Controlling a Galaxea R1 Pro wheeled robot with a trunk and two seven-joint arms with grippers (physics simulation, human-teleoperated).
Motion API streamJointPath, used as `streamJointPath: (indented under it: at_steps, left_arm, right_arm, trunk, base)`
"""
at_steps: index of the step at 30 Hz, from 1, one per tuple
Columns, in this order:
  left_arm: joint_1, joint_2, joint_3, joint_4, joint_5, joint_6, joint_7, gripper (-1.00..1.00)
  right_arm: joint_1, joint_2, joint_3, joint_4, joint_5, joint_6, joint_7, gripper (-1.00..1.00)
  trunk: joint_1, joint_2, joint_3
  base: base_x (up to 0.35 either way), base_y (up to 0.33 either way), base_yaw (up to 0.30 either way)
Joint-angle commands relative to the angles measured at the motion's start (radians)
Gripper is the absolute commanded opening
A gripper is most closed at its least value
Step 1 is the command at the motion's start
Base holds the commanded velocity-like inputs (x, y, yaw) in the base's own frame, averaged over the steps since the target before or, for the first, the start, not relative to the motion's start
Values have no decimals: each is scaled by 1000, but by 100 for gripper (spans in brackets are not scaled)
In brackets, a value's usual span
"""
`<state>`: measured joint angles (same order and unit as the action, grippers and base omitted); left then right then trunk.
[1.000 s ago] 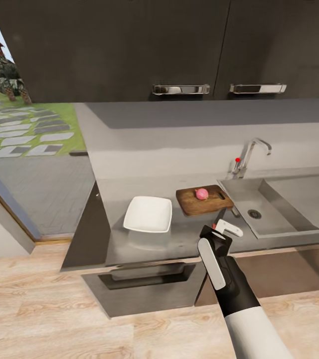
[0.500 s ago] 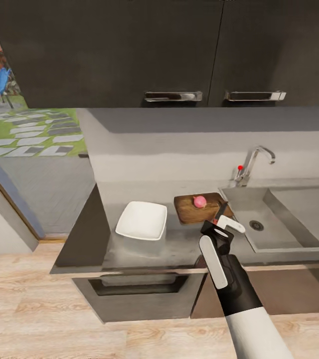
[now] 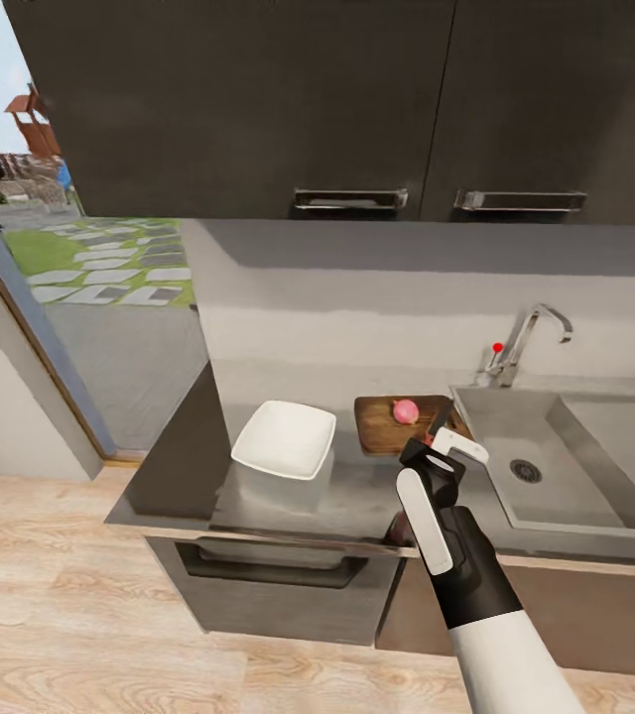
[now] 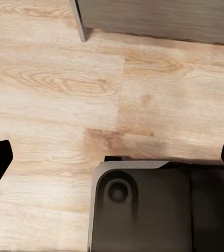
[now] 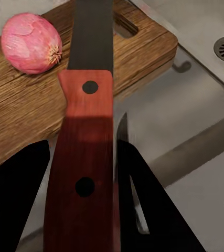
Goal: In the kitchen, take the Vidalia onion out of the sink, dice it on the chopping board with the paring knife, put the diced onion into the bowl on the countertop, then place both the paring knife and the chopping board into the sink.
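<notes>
My right gripper hides the chopping board's near corner, and the sink runs off frame.

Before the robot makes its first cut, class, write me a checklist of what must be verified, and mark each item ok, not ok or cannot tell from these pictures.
1. Onion out of the sink and lying on the chopping board: ok.
2. Paring knife held in the right gripper, blade pointing forward over the board: ok.
3. Blade over the onion: not ok; in the right wrist view it lies beside it.
4. Onion whole, not yet cut: ok.
5. Bowl ready on the countertop, beside the board: ok.
6. Left gripper away from the cut, hanging over the wooden floor: ok.
</notes>
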<state>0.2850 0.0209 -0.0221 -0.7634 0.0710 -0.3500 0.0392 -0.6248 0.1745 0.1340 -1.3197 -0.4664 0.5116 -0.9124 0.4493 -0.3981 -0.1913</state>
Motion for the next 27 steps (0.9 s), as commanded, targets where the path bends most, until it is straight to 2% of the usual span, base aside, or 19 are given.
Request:
streamJointPath:
  at_steps: [1, 6, 14, 16, 21, 24, 27]
  left_arm:
    - [0, 1, -2, -1, 7, -1, 2, 100]
    - [0, 0, -2, -1, 7, -1, 2, 100]
    - [0, -1, -2, -1, 7, -1, 2, 100]
    - [0, -1, -2, 0, 7, -1, 2, 100]
    - [0, -1, -2, 3, 6, -1, 2, 100]
    - [0, -1, -2, 4, 6, -1, 2, 100]
    - [0, -1, -2, 5, 6, -1, 2, 100]
  right_arm:
    - [-1, 0, 1, -1, 6, 6, -7, -100]
    - [-1, 0, 1, -1, 52, 7, -7, -100]
    - [-1, 0, 2, -34, 63, 6, 2, -100]
    - [-1, 0, 3, -55, 63, 5, 18, -100]
    - [-1, 0, 10, -108, 64, 6, 126, -100]
    - [-1, 0, 47, -165, 74, 9, 177, -100]
    - [-1, -40, 112, -203, 89, 10, 195, -100]
  trunk:
    - [1, -2, -2]
    - [1, -2, -1]
    - [1, -2, -1]
    - [1, -2, -1]
    - [1, -2, -1]
    - [1, -2, -1]
    - [1, -2, -1]
  base:
    - [0, -35, 66]
    - [0, -14, 26]
    - [0, -164, 2]
    - [0, -155, 0]
    - [0, -48, 0]
    - [0, -11, 0]
    - [0, -4, 0]
